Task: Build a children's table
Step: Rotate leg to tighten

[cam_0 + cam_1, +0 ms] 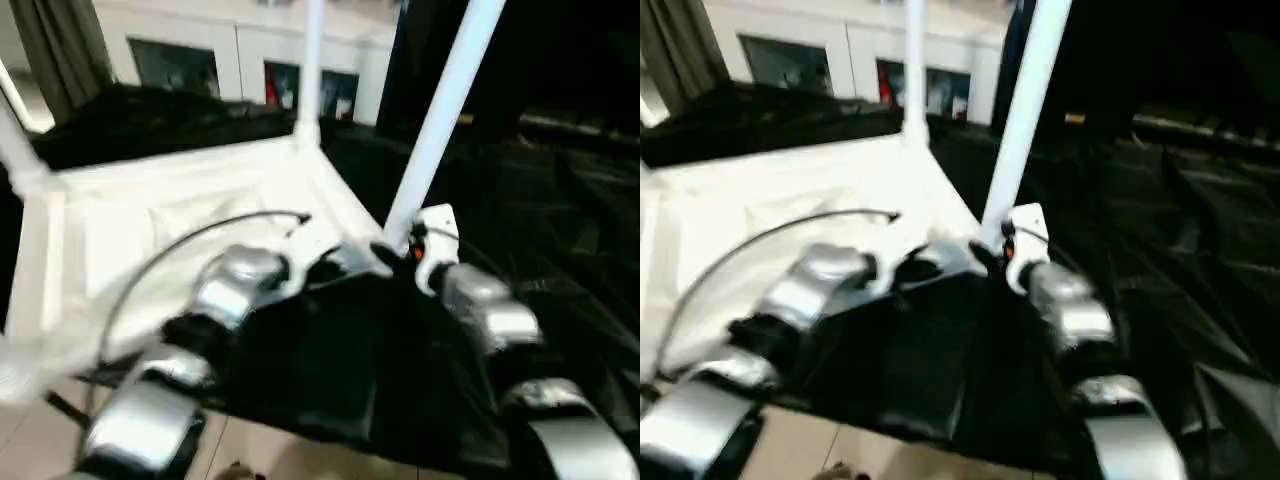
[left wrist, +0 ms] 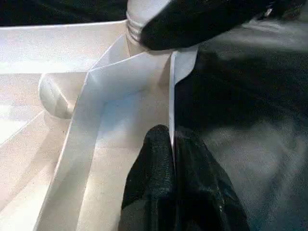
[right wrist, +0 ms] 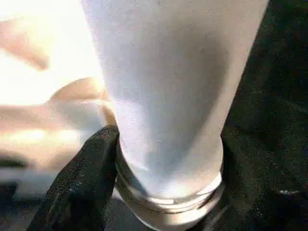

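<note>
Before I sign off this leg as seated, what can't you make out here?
- Leg threads: in the right wrist view, the right gripper wraps the base, hiding how far it sits in the corner socket.
- Leg tops: cut off by the upper edge in both eye views.
- Left gripper pinches the table rim; its fingers hide the edge beneath.
- Near corner of the table top: partly hidden behind the right gripper's fingers in the eye views.

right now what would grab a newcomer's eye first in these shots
The white table top lies upside down on a black sheet, with legs rising from its corners. At the near corner the right gripper clasps the threaded base of a tilted leg, its black fingers on either side. The left gripper is pinched on the top's thin rim beside that corner.
</note>
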Controlling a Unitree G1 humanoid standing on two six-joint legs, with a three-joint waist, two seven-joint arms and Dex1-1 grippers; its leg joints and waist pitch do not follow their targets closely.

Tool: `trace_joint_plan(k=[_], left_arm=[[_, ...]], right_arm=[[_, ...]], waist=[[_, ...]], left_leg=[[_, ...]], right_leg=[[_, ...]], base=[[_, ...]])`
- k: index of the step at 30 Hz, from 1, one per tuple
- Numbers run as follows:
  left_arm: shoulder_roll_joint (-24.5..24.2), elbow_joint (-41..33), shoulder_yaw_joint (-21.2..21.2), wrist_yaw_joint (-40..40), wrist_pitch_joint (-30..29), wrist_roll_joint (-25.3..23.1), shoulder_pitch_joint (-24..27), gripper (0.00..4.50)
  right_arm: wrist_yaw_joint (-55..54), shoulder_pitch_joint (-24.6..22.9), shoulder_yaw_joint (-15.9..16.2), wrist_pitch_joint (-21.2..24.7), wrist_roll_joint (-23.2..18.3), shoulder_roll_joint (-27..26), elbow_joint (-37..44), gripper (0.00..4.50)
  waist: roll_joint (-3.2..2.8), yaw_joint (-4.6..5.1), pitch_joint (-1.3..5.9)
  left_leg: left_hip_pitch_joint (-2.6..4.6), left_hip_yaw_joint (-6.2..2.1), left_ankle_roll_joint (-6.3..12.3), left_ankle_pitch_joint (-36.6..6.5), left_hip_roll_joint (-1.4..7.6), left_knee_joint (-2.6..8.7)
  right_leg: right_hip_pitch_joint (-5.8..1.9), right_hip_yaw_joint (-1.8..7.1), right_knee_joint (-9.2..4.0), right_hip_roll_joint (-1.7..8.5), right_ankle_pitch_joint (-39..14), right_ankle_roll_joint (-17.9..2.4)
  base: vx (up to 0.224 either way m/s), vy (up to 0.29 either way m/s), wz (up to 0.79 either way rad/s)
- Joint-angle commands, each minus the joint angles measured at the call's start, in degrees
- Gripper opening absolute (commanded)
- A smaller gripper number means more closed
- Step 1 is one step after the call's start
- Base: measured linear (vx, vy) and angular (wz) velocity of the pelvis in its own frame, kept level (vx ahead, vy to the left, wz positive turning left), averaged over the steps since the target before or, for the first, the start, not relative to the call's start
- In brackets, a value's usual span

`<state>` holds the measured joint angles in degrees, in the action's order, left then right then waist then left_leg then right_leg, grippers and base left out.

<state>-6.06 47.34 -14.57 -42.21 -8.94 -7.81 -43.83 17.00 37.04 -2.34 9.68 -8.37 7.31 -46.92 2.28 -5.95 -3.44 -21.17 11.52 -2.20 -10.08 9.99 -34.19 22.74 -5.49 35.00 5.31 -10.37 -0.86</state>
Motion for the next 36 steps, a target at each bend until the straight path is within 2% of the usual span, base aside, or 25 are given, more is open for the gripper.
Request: trace_joint_plan(k=[1, 4, 5, 8, 9, 11, 12, 16, 18, 22, 23, 26, 28, 29, 33, 36], left_arm=[[3.1, 2.2, 2.4, 7.5, 0.7, 0.8, -2.0, 0.00], [4.8, 4.0, 2.1, 9.7, 1.4, 0.1, -2.8, 0.00], [4.9, 4.2, 1.8, 9.1, 2.0, 0.0, -2.8, 0.00], [4.6, 4.5, 1.1, 7.5, 3.1, -0.1, -2.8, 0.00], [4.2, 4.6, 0.9, 6.2, 4.0, 0.1, -2.6, 0.00], [2.7, 3.5, 0.6, 3.0, 5.1, 0.4, -1.8, 0.00], [1.9, 2.8, 0.4, 1.4, 5.6, 0.6, -1.3, 0.00], [0.5, 1.5, 0.7, -1.2, 6.9, 1.4, -0.3, 0.00], [-0.4, 0.2, 1.1, -3.5, 7.9, 2.5, 0.5, 0.00], [-2.9, -3.4, 0.9, -9.8, 9.2, 4.3, 2.3, 0.00], [-3.4, -4.4, 0.9, -12.0, 9.5, 5.1, 2.7, 0.00], [-5.4, -8.3, 0.0, -19.2, 9.1, 7.0, 4.3, 0.00], [-6.1, -9.5, -0.2, -21.2, 8.5, 7.4, 4.8, 0.00], [-6.9, -10.8, -0.4, -23.3, 7.9, 7.7, 5.3, 0.00], [-7.8, -12.4, -0.5, -25.4, 7.0, 8.5, 6.0, 0.00], [-7.9, -13.3, -0.2, -25.9, 6.5, 9.2, 6.3, 0.00]], right_arm=[[-9.6, -0.1, -2.0, 0.4, 1.5, -1.7, -5.3, 2.77], [-9.4, 1.2, -1.3, -1.8, 1.7, -3.5, -6.3, 2.77], [-9.0, 1.7, -0.6, -2.5, 2.3, -3.8, -6.4, 2.77], [-7.9, 2.2, -0.2, -4.5, 2.6, -3.8, -6.5, 2.77], [-6.8, 2.4, -0.6, -5.6, 2.1, -3.7, -6.4, 3.32], [-4.1, 2.1, 0.3, -8.0, 2.7, -2.1, -4.7, 3.46], [-2.7, 2.0, 0.9, -8.5, 3.3, -1.0, -4.3, 3.56], [1.2, 1.8, 1.1, -8.4, 3.4, 1.6, -3.0, 3.87], [5.5, 1.2, 1.8, -7.9, 3.3, 3.8, -1.3, 4.01], [23.7, -2.4, 6.7, -3.5, 1.7, 10.2, 7.3, 4.34], [27.6, -3.3, 8.0, -3.1, 1.5, 11.9, 9.2, 4.34], [37.1, -5.6, 11.2, -1.5, 0.8, 16.3, 13.5, 4.34], [39.7, -6.3, 11.9, -0.4, 0.4, 17.4, 15.0, 4.34], [42.7, -7.3, 12.7, 1.1, 0.0, 18.8, 17.2, 4.34], [43.4, -7.7, 12.6, 2.2, -0.2, 19.0, 18.3, 4.34], [43.8, -7.9, 12.5, 3.2, -0.6, 19.1, 19.2, 4.34]], waist=[[0.27, 0.17, 3.88], [0.26, -0.43, 3.95], [0.41, -0.56, 4.04], [0.36, -0.58, 3.95], [0.51, -0.49, 3.87], [0.56, -0.62, 3.90], [0.66, -0.49, 3.97], [0.80, -0.54, 3.96], [0.76, -0.68, 3.97], [0.85, -0.76, 3.87], [0.86, -0.86, 3.93], [0.80, -1.02, 3.83], [0.77, -1.03, 3.81], [0.75, -1.20, 3.69], [0.74, -1.53, 3.62], [0.82, -1.84, 3.73]], left_leg=[[1.35, -1.89, -1.47, -14.5, 3.62, 4.54], [1.20, -1.83, -0.57, -13.8, 3.61, 4.46], [0.88, -1.83, 0.38, -12.6, 3.57, 4.49], [0.84, -1.82, 0.94, -12.7, 3.61, 4.52], [0.82, -1.86, 0.84, -13.4, 3.61, 4.59], [0.81, -1.93, 0.77, -13.7, 3.58, 4.57], [0.58, -1.91, 1.05, -13.2, 3.54, 4.52], [0.63, -1.74, 2.26, -11.4, 3.64, 4.40], [0.46, -1.73, 2.82, -10.6, 3.60, 4.31], [0.48, -1.73, 4.12, -11.1, 3.77, 4.28], [0.40, -1.74, 4.64, -10.7, 3.76, 4.17], [0.42, -1.67, 4.65, -10.8, 3.95, 4.16], [0.44, -1.61, 4.48, -11.0, 3.98, 4.14], [0.54, -1.65, 4.15, -11.8, 4.04, 4.21], [0.73, -1.78, 2.95, -12.9, 4.17, 4.40], [0.70, -1.79, 2.51, -12.3, 4.04, 4.37]], right_leg=[[-1.80, 3.64, -4.98, 4.90, -16.9, -10.9], [-2.11, 3.62, -4.96, 4.99, -15.8, -10.5], [-2.41, 3.58, -4.64, 4.91, -13.8, -10.3], [-2.38, 3.55, -4.74, 4.97, -13.9, -10.3], [-2.38, 3.51, -4.88, 4.96, -15.3, -10.1], [-2.50, 3.46, -5.08, 5.13, -16.9, -9.4], [-2.53, 3.49, -4.92, 5.05, -16.4, -9.3], [-2.54, 3.57, -4.63, 5.00, -14.0, -10.2], [-2.68, 3.51, -4.51, 4.94, -13.4, -10.3], [-2.79, 3.53, -4.48, 4.77, -12.6, -10.5], [-2.87, 3.48, -4.37, 4.82, -12.0, -10.8], [-2.71, 3.45, -4.34, 4.77, -12.6, -11.7], [-2.62, 3.45, -4.40, 4.80, -13.2, -12.0], [-2.50, 3.44, -4.49, 4.77, -14.7, -11.7], [-2.21, 3.55, -4.78, 4.96, -17.7, -10.8], [-2.28, 3.57, -4.63, 4.95, -16.8, -10.8]], base=[[0.000, 0.000, 0.00], [0.000, 0.000, 0.00], [0.000, 0.000, 0.00], [0.000, 0.000, 0.00], [0.000, 0.000, 0.00], [0.000, 0.000, 0.00], [0.000, 0.000, 0.00], [0.000, 0.000, 0.00], [0.000, 0.000, 0.00], [0.000, 0.000, 0.00], [0.000, 0.000, 0.00], [0.000, 0.000, 0.00], [0.000, 0.000, 0.00], [0.000, 0.000, 0.00], [0.000, 0.000, 0.00], [0.000, 0.000, 0.00]])
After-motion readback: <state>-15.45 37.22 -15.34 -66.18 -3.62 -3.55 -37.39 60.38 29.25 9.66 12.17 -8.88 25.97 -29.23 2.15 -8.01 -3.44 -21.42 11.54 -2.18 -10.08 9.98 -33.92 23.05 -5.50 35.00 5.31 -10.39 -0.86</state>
